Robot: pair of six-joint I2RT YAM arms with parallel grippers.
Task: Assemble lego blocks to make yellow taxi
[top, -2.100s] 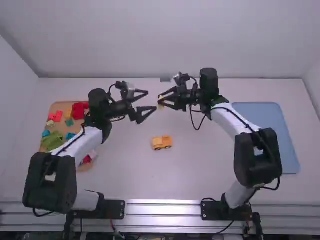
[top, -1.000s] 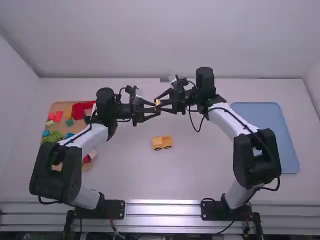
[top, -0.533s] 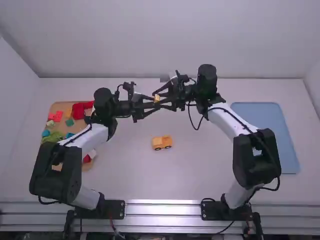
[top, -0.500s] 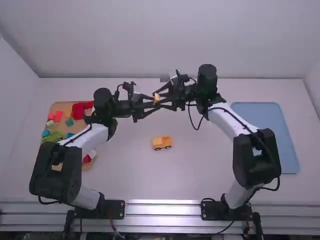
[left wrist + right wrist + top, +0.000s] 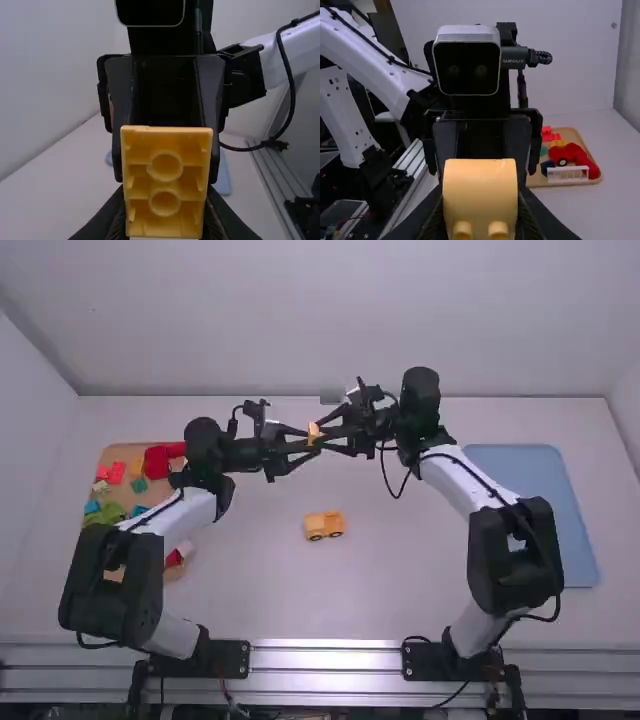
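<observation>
High view: your left pincer [image 5: 165,192] and right pincer [image 5: 480,195] clasp the yellow block [image 5: 313,433], likely mid-handover, beyond the partial taxi [image 5: 323,526] on the table [image 5: 270,590]; next, you need a steady one-sided release

left arm [image 5: 170,525]: out from near left, bent toward the right
right arm [image 5: 468,480]: out from near right, bent toward the left
left gripper [image 5: 311,441]: fingers closed in
right gripper [image 5: 318,432]: fingers closed in
pose: head-on, fingertips close together

Black cables [image 5: 293,97] loop beside white links [image 5: 452,481] and bulky black joints [image 5: 500,580].
</observation>
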